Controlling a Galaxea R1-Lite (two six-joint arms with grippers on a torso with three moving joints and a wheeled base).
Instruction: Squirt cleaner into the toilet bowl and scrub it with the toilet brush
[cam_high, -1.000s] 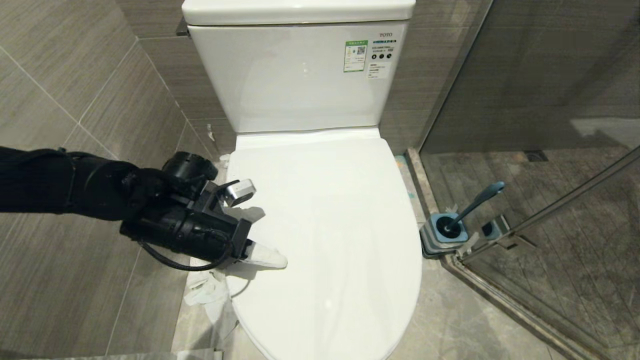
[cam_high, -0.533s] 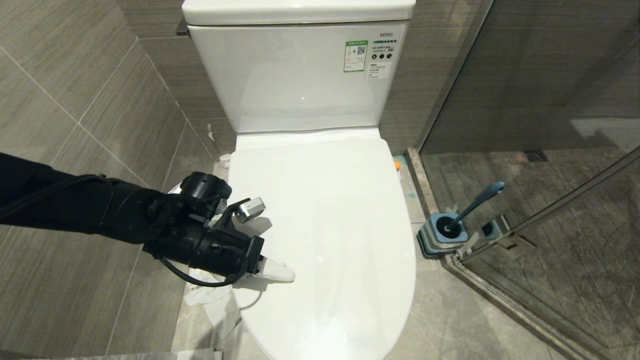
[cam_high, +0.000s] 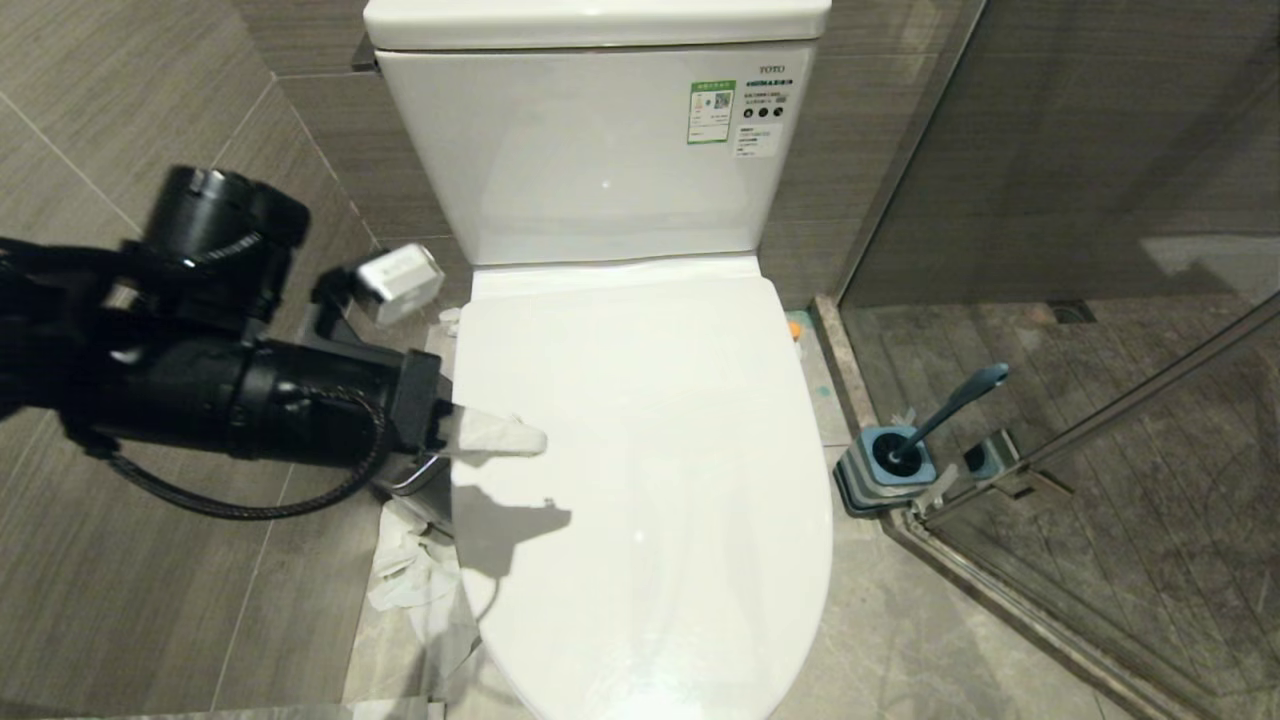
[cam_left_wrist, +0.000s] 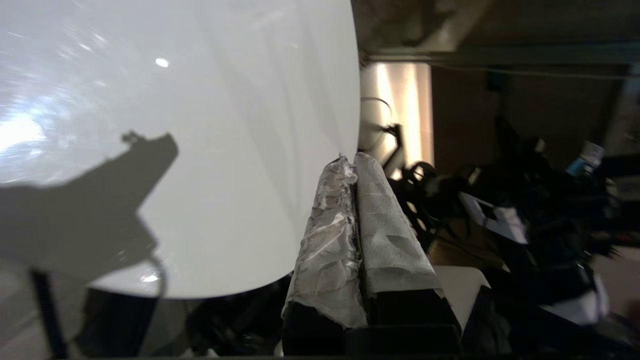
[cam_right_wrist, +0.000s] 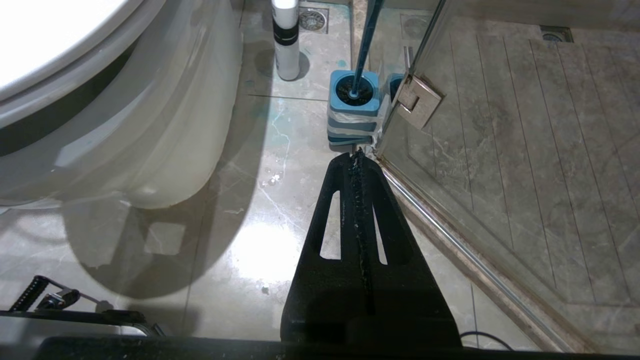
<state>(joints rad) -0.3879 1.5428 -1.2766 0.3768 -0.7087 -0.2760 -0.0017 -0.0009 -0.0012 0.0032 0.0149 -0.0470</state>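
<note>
The toilet's white lid (cam_high: 650, 450) lies shut over the toilet bowl, so the bowl's inside is hidden; its outer porcelain body (cam_right_wrist: 150, 125) shows in the right wrist view. My left gripper (cam_high: 535, 438) (cam_left_wrist: 352, 159) hovers over the lid's left edge, shut, both fingers wrapped in creased pale tape and nothing held between them. The toilet brush (cam_high: 955, 405) (cam_right_wrist: 367, 35) leans in its square blue stand (cam_high: 885, 470) (cam_right_wrist: 352, 107) on the floor right of the toilet. My right gripper (cam_right_wrist: 357, 154) hangs parked and shut just short of that stand. The cleaner bottle stands on the floor beside the toilet; faint turquoise specks (cam_right_wrist: 341, 63) mark the floor.
A glass shower door with a metal hinge (cam_right_wrist: 412, 100) stands right beside the brush stand. The white cleaner bottle with a black band (cam_right_wrist: 286, 40) stands on the floor near the toilet's base. Crumpled tissue (cam_high: 410, 570) and a chrome-rimmed bin (cam_high: 415, 482) sit left of the toilet.
My left arm has risen off the lid's left edge and swung back toward the wall side, its gripper still shut. The lid has sunk the last bit shut; the brush and the right arm have stayed put.
</note>
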